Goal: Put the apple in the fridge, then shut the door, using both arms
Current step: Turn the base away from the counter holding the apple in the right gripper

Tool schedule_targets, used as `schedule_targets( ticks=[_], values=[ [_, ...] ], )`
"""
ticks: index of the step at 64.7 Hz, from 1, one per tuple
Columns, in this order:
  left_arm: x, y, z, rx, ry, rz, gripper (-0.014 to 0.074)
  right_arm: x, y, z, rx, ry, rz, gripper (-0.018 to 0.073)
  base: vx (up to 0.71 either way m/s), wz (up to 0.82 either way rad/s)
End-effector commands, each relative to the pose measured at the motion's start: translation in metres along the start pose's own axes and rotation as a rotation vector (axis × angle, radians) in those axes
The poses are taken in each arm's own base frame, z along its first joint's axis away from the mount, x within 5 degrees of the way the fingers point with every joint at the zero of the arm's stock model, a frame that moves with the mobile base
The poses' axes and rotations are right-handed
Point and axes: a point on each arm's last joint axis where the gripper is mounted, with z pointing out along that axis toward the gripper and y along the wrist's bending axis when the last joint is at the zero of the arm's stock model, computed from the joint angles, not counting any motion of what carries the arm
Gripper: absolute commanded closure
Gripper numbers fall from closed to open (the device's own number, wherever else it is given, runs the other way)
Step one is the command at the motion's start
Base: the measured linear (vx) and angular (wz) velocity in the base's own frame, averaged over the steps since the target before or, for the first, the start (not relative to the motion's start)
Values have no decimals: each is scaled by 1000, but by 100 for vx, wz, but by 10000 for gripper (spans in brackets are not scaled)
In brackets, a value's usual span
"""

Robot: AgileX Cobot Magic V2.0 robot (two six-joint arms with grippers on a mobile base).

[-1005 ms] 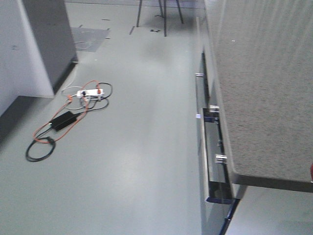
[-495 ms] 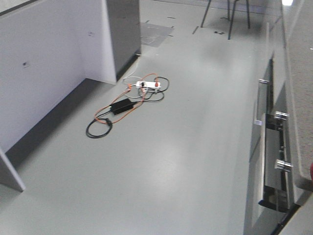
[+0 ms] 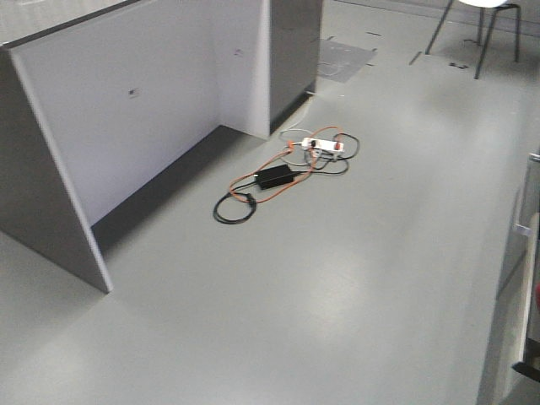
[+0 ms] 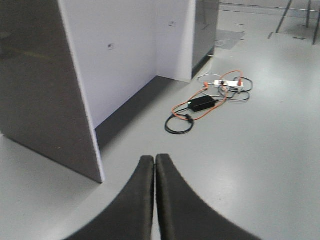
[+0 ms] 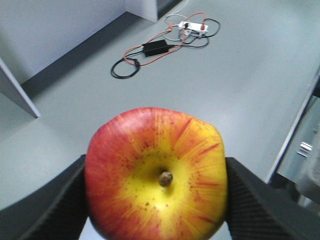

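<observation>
Right wrist-mounted view: the apple (image 5: 156, 175) fills the foreground, pinched at its sides between the dark ribbed pads (image 5: 45, 205) of the right claw (image 5: 156, 205), its stem dimple turned to the lens. It hangs in the air above the grey floor (image 5: 250, 75), a grip that looks meant for carrying rather than placing. The left wrist camera shows what this view cannot: the left claw (image 4: 154, 200) is pressed together on nothing, probably kept free for the door. Beyond both claws a tangle of orange and black cable (image 4: 200, 105) lies on the floor beside a white power strip (image 4: 227, 84). A white partition (image 4: 130, 55) with dark grey end panels stands to the left. The front-facing camera reaches far, taking in chair legs (image 3: 481, 34) at the far end and a metal bar handle (image 3: 525, 194) at the right edge, but neither claw. No view shows shelves or a white interior, so the fridge cannot be picked out, and by that judgement the apple is not yet near its place.
</observation>
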Motion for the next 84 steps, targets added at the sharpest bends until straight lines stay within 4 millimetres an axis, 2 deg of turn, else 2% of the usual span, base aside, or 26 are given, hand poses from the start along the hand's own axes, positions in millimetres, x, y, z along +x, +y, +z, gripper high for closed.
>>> schedule_targets(
  ticks=[1, 84],
  values=[
    [-1, 0, 1, 7, -65, -4, 602, -13, 1, -4, 0, -89, -5, 365, -6, 38],
    [-1, 0, 1, 7, -65, -4, 602, -12, 1, -4, 0, -86, -5, 365, 1, 43]
  ],
)
